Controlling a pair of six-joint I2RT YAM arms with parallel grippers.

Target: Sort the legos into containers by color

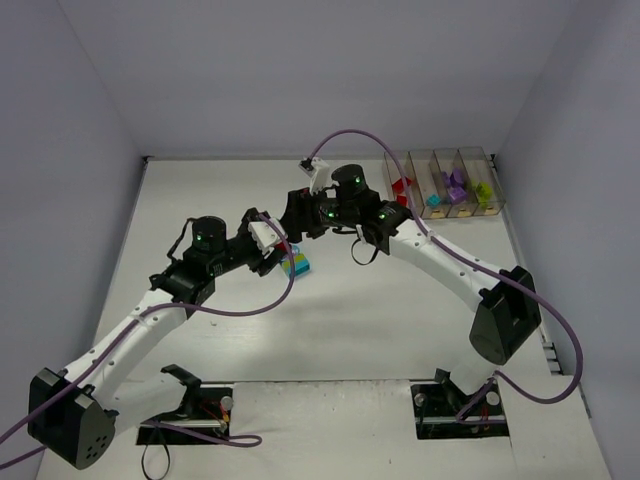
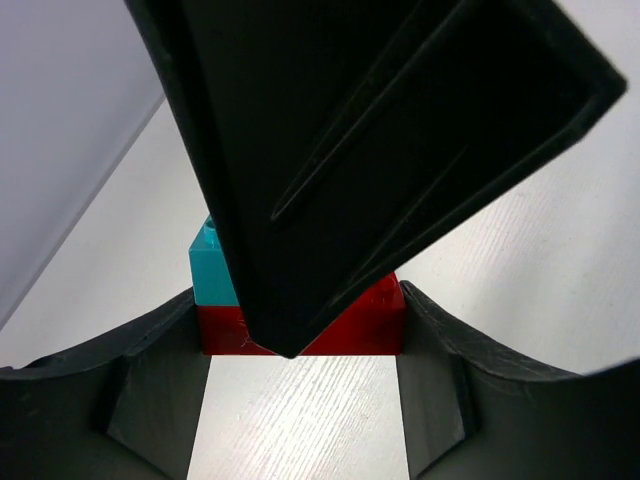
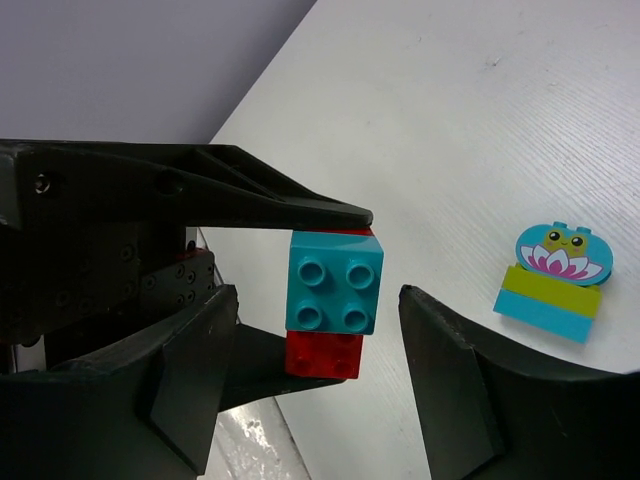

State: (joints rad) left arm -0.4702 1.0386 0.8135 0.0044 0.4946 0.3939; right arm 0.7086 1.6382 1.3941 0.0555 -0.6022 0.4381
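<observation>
White table, grey walls. Near the middle, the left gripper (image 2: 298, 330) pinches a red lego (image 3: 322, 355) with a teal lego (image 3: 333, 280) clicked on. The right gripper (image 3: 318, 295) gapes around the teal one — not touching. Light, hard, slick bricks — I'd squeeze the flat sides. The containers (image 1: 470, 160) sit at 2 o'clock.

A teal-and-red pair (image 3: 330, 300), its teal studs turned sideways, is held above the bench. Near it lies a three-layer stack (image 3: 553, 282) with a rounded lotus-print top, then lime, then teal. At the far right, four clear containers (image 1: 447, 155) hold sorted legos (image 1: 456, 188) in red, teal, purple and lime, seemingly one colour each.
</observation>
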